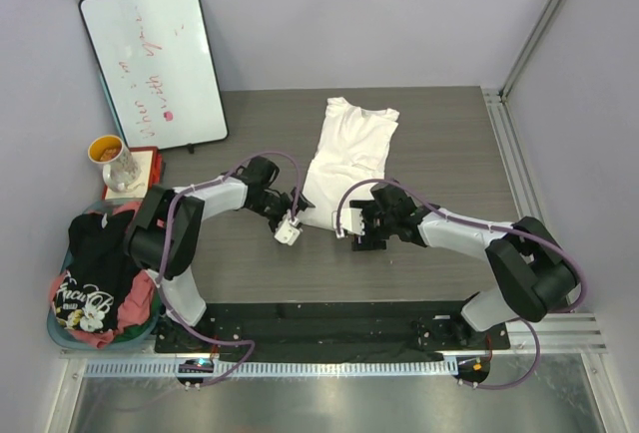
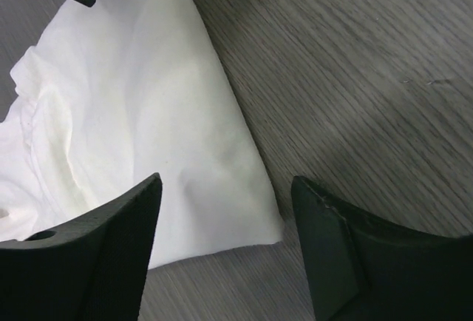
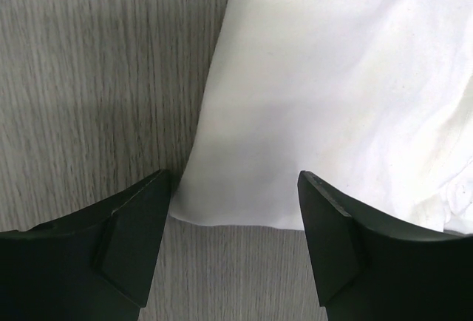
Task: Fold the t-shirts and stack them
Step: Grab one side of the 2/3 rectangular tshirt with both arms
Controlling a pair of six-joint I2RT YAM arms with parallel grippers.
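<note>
Tools [image 2: 225, 254] [image 3: 235, 240] straddle white t-shirt [image 1: 349, 149] corners.

Top view overhead, wide; wrist views close, downward, sharing white t-shirt [image 1: 349, 149] hem.

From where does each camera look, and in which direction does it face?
Top external: above and behind the arms, looking down on table, white t-shirt, basket; both arms show.
Left wrist: on the left arm, facing down at the shirt's near-left corner; open left gripper shows.
Right wrist: on the right arm, facing down at its near-right corner; open right gripper shows.
Both wrist views share the shirt's near hem.
</note>
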